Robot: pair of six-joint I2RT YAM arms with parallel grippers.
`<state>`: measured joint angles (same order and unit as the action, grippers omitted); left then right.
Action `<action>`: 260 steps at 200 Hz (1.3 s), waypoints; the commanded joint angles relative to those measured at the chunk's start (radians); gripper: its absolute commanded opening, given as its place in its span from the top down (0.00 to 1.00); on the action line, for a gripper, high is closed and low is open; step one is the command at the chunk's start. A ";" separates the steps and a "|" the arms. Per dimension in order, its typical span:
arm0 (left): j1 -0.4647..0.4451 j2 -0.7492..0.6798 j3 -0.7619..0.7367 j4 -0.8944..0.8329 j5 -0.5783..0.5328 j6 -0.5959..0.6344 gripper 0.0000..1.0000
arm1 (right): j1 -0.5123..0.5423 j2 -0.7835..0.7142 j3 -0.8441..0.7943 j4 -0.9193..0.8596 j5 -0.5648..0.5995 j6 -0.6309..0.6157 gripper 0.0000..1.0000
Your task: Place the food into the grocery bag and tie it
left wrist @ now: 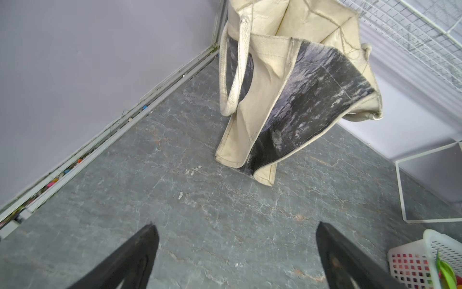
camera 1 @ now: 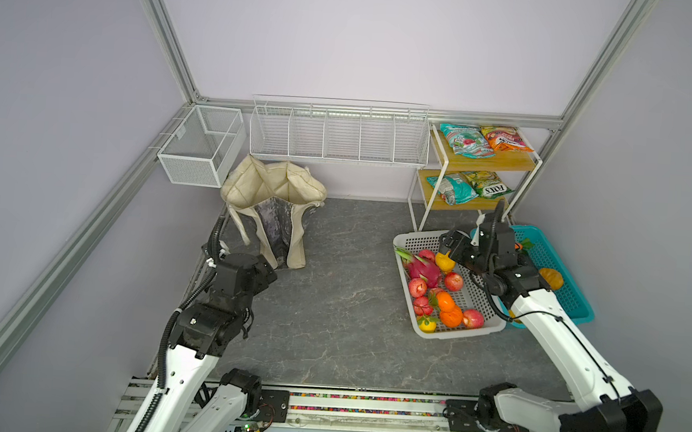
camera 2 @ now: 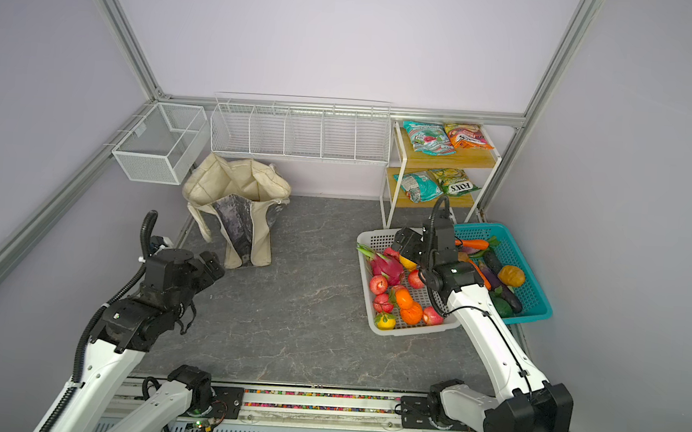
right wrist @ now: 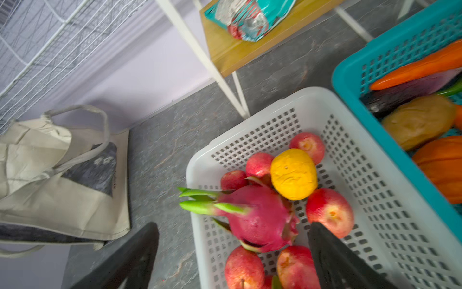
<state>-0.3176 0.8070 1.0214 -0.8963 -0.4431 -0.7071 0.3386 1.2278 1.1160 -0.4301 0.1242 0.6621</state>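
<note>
Snack packets [camera 1: 464, 140] four, plastic baskets [camera 1: 411, 239] two, grocery bag [camera 1: 271, 182] one

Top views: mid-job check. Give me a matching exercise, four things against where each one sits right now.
Things:
1. grocery bag
2. dragon fruit
3. carrot
4. orange snack packet

Places:
A. in the teal basket
B. on the upper shelf
C. standing on the table near the back wall
D. in the white basket

Pairs: 1-C, 2-D, 3-A, 4-B
</note>
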 commanded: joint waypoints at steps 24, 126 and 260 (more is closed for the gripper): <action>0.179 0.337 0.392 -0.153 0.228 -0.066 0.01 | 0.124 0.088 0.130 -0.087 -0.073 0.067 0.04; 0.406 0.651 0.631 -0.040 0.518 -0.349 0.05 | 0.240 0.088 0.169 -0.130 -0.063 0.029 0.04; 0.476 0.843 0.627 0.038 0.626 -0.361 0.32 | 0.240 0.041 0.133 -0.149 0.037 0.024 0.04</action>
<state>0.1493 1.6234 1.6318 -0.8429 0.1600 -1.1034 0.5720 1.2984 1.2705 -0.5671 0.1204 0.6807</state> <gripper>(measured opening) 0.724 0.957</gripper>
